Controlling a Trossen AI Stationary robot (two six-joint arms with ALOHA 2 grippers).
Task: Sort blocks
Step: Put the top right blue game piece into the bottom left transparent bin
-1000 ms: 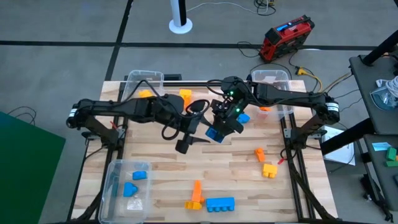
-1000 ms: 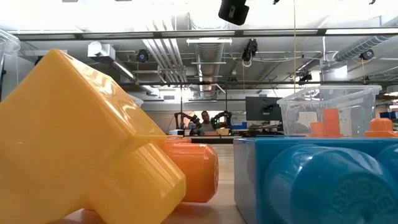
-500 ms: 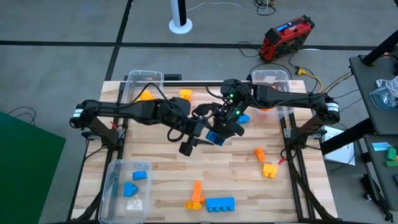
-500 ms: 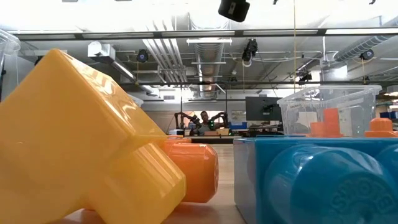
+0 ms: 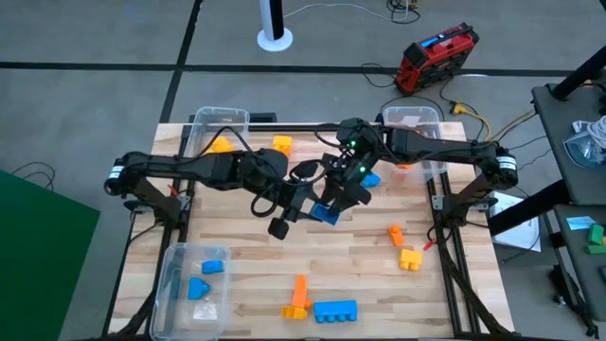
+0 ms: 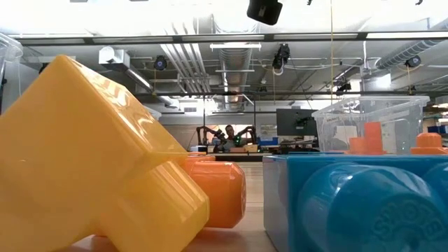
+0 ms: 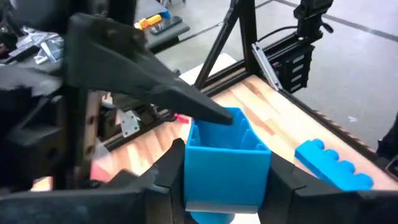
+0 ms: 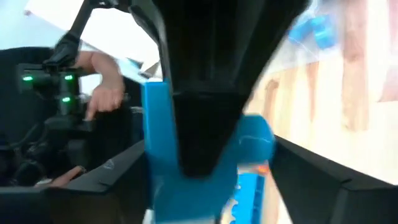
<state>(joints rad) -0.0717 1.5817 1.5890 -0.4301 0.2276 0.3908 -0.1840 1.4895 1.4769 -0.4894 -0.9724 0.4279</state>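
Mid-table, my left gripper [image 7: 227, 180] and right gripper [image 5: 343, 192] both clamped on same blue block [image 7: 226, 155], lifted clear of table [image 5: 246, 256].

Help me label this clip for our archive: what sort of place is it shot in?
Probably an open-plan robotics lab or workshop. The low view shows an exposed ceiling with ducts and monitors at distant desks; the high view shows a wooden table on bare concrete, with cables and a red device on the floor.

ctr table: both grippers meet on one block [image 5: 327, 212] | front edge: 2 blocks side by side | bins [image 5: 194, 282] at corners, blocks inside front-left one
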